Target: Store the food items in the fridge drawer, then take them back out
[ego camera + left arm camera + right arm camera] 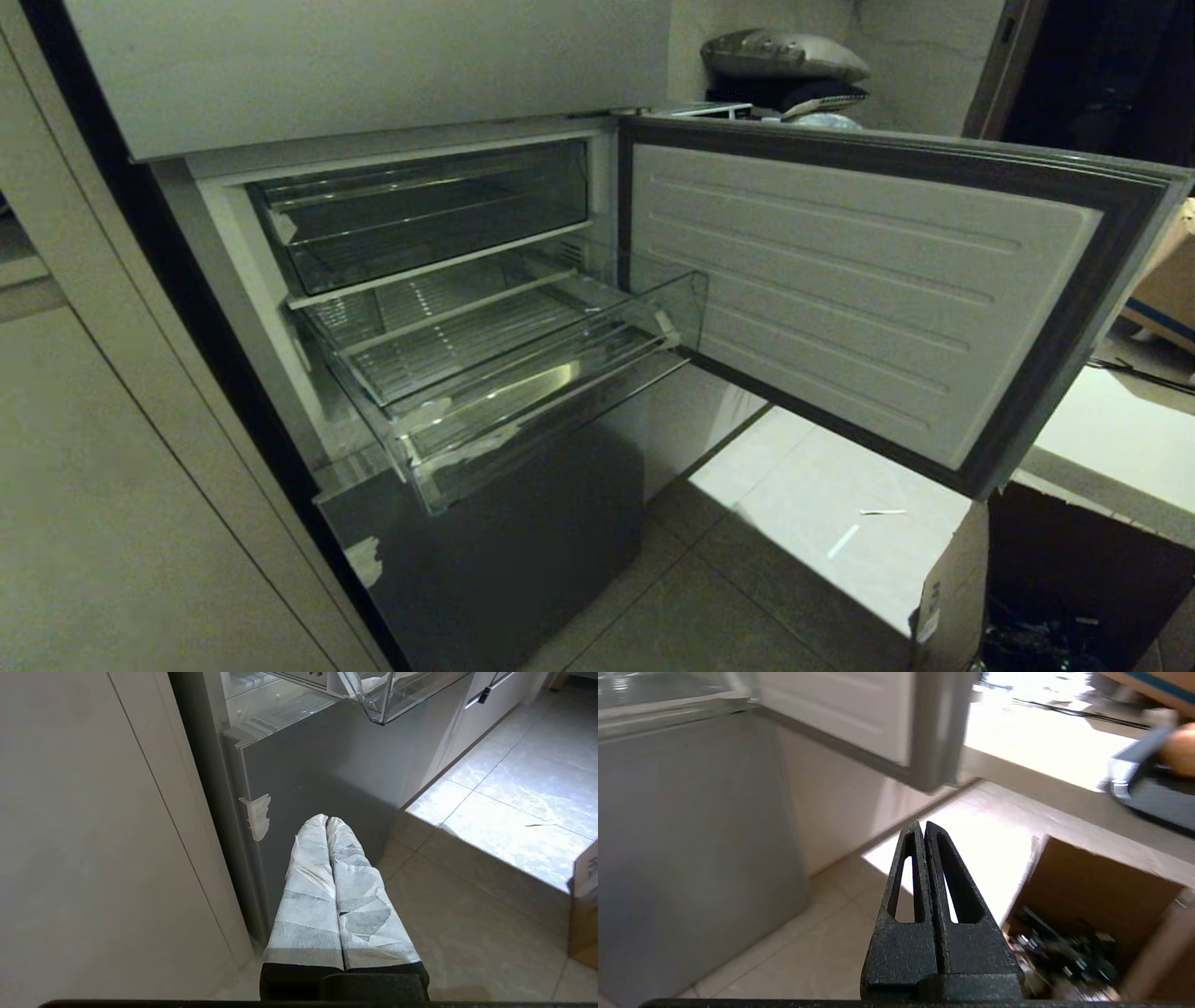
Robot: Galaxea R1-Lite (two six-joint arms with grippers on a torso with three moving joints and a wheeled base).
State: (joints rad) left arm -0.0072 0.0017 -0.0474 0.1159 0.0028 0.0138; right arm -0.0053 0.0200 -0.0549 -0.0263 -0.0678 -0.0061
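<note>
Jutting from the fridge, the wide clear plastic fridge drawer [523, 373] holds nothing; the left pincer [326, 820] and right pincer [922, 825] hang low, each pressed together.

counted beside the swung-open fridge door [868, 289]: two clear drawers, one upper bin [420, 210], one pulled-out fridge drawer [523, 373]; one cardboard box [1074, 579]; two white scraps [864, 527].
</note>
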